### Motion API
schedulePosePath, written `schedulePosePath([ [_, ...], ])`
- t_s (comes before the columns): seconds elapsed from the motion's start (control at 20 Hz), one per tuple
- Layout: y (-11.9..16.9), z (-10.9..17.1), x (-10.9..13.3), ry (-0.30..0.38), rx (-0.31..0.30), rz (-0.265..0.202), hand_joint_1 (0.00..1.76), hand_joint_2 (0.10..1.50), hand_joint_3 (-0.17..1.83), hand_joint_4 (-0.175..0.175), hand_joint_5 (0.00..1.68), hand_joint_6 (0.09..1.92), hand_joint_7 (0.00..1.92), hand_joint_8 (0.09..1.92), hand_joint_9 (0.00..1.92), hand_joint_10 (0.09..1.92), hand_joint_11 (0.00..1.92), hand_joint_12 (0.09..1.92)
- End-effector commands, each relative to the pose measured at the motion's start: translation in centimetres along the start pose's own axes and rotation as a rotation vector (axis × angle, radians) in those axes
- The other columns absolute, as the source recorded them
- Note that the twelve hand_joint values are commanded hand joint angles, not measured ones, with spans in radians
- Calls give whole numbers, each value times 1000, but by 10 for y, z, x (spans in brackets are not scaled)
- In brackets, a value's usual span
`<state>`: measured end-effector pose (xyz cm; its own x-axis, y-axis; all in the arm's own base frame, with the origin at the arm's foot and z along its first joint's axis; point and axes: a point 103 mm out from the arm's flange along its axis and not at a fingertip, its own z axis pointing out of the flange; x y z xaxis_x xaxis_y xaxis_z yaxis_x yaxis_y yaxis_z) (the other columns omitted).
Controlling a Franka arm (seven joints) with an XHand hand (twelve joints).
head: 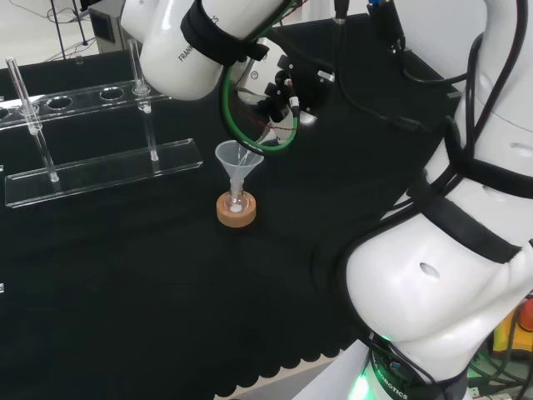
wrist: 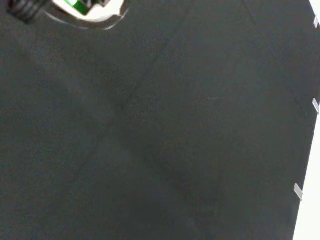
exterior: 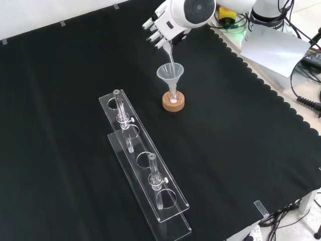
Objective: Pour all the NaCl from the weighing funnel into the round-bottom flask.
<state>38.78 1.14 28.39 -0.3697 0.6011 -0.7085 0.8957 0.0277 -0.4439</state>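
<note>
A small round-bottom flask [exterior: 173, 100] with white powder in its bottom sits in a cork ring [exterior: 174, 104] in the middle of the cloth. A clear plastic funnel [exterior: 170, 73] stands in its neck. Above it the hand [exterior: 159, 27] is shut on a clear weighing funnel [exterior: 169, 52], tilted with its narrow end pointing down into the plastic funnel's mouth. In the head view the hand [head: 283, 87] hangs just right of and above the funnel [head: 239, 157], flask [head: 236, 200] and cork ring [head: 236, 212]. A blurred part of the hand [wrist: 85, 7] shows in the wrist view.
A clear acrylic rack [exterior: 145, 168] with two upright test tubes [exterior: 120, 108] [exterior: 154, 173] stands in front of the flask in the front view; the rack [head: 100, 171] lies left of it in the head view. A grey sheet [exterior: 273, 47] lies off the cloth's edge.
</note>
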Motion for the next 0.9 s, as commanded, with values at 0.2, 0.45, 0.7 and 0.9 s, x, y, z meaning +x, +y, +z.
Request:
schedulePosePath([
  [0.2,0,-3,2,-18,-4,-4,1047,725,759,175,1037,1124,776,613,1168,347,842,1056],
  [0.45,0,-7,3,-34,2,0,1047,725,758,175,1037,1123,773,613,1166,345,841,1056],
  [0.7,1,-6,2,-40,4,-3,1047,725,758,175,1037,1123,772,613,1164,345,840,1057],
  [0.9,1,-7,3,-49,6,-1,1047,726,757,175,1037,1123,771,614,1163,344,840,1057],
])
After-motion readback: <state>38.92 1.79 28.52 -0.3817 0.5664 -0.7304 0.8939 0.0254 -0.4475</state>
